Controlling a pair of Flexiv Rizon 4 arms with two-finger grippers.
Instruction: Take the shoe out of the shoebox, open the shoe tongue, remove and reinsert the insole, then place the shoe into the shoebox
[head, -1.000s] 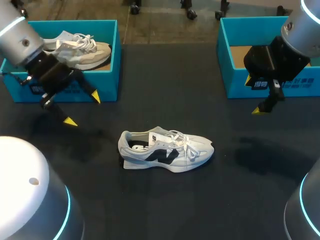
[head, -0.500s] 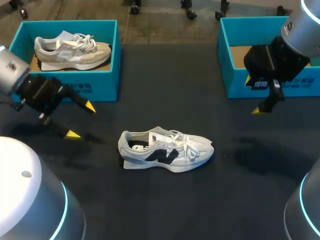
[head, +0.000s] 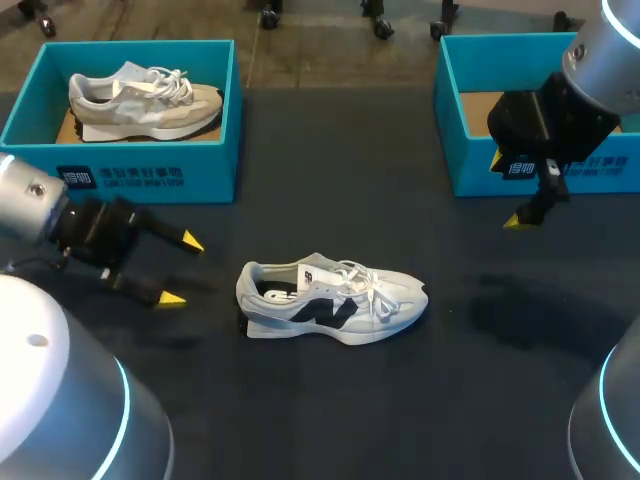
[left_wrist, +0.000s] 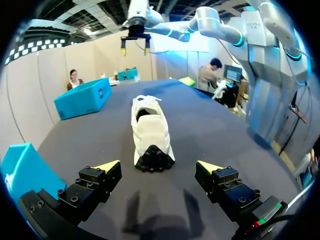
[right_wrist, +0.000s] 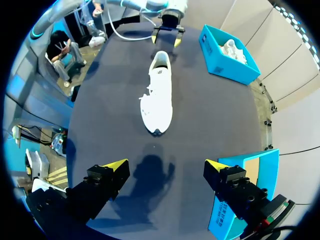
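Observation:
A white shoe (head: 330, 300) with a dark side logo lies on its sole mid-table, toe pointing right. My left gripper (head: 182, 270) is low over the table just left of the heel, open and empty. From the left wrist, the shoe (left_wrist: 150, 132) lies straight ahead of the left gripper (left_wrist: 158, 166), heel first. My right gripper (head: 508, 195) hangs open in front of the empty teal shoebox (head: 540, 170) at the right. In the right wrist view the shoe (right_wrist: 157, 102) is well ahead of the right gripper (right_wrist: 166, 164), toe toward it.
A second teal box (head: 130, 180) at the back left holds a beige shoe (head: 145, 100). The dark table runs bare around the white shoe.
My left arm has swung down from in front of the left box toward the near side, ending low beside the shoe's heel. The right arm and the shoe have not moved.

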